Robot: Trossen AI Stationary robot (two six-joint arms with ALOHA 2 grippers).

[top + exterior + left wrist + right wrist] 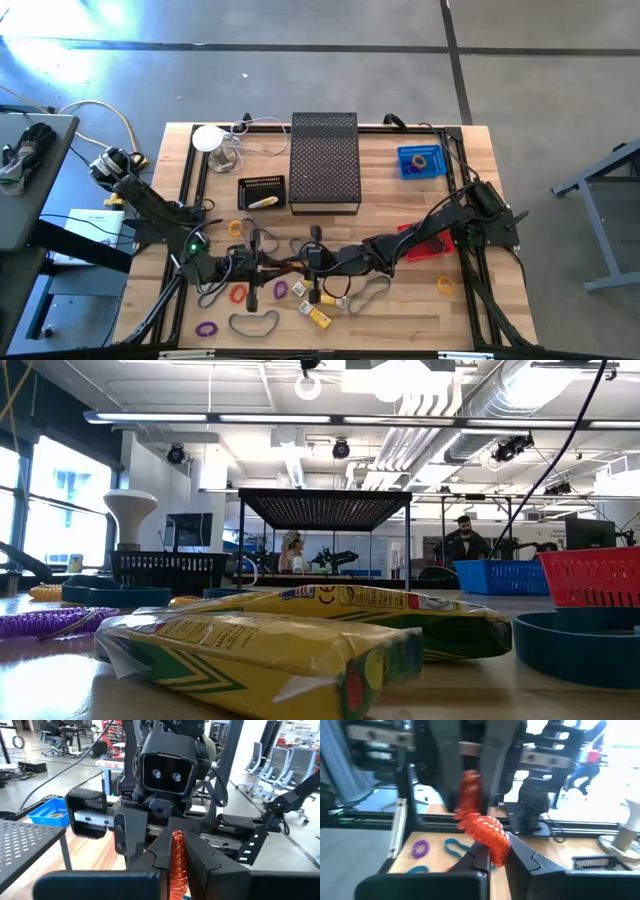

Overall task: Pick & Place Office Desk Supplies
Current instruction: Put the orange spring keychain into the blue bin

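An orange-red coiled band (pixel 487 832) is stretched between the two grippers, above the table's front-centre: in the right wrist view its near end sits pinched between the right gripper (pixel 492 852) fingers and its far end is clamped by the left gripper (pixel 470 785) facing it; the left wrist view shows the same coil (pixel 178 862) squeezed between the left arm's own fingers, w/ the right arm's wrist camera (pixel 166 772) close in front. So both sets of jaws are closed on that one band. From above, the grippers meet nose to nose approx. mid-table near the front edge, left gripper (pixel 262 262) coming from the left, right gripper (pixel 312 264) from the right. Other supplies lie loose on the wooden table (pixel 400 310) around them: yellow crayon packs (pixel 318 314) just in front of the grippers, a large dark loop (pixel 254 322) nearer the front edge, a purple coil (pixel 206 328) front-left, a yellow band (pixel 444 285) well off to the right. A red basket (pixel 430 246) sits under the right arm, a blue basket (pixel 420 161) at back right, a black mesh stand (pixel 324 162) at back centre, a small black tray (pixel 262 192) beside it. In the low view the crayon packs (pixel 300 640) fill the foreground; people show in the room far behind.
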